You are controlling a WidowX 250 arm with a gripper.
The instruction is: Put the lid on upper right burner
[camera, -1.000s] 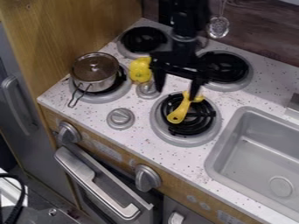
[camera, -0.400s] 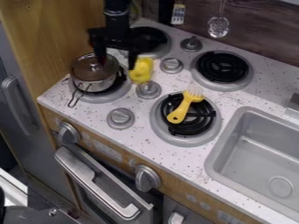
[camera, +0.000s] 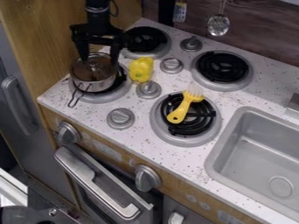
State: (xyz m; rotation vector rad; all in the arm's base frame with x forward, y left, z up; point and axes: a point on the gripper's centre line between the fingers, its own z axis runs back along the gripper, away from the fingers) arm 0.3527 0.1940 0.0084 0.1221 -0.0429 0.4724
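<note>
My gripper hangs open over the pot at the left, its two fingers apart above the lid. The round, dark see-through lid lies on top of the small metal pot, which stands on the lower left burner. I cannot tell whether a fingertip touches the lid. The upper right burner has black coils in a silver ring, with nothing on it.
A yellow pepper stands right of the pot. The yellow fork lies across the lower right burner. Metal knobs rise between the burners. The sink is at the right; the wooden side wall borders the stove's left.
The gripper has moved left from above the right-hand burners to over the pot, uncovering the upper right burner and the fork's tines. Pot, lid, pepper and fork have stayed in place.
</note>
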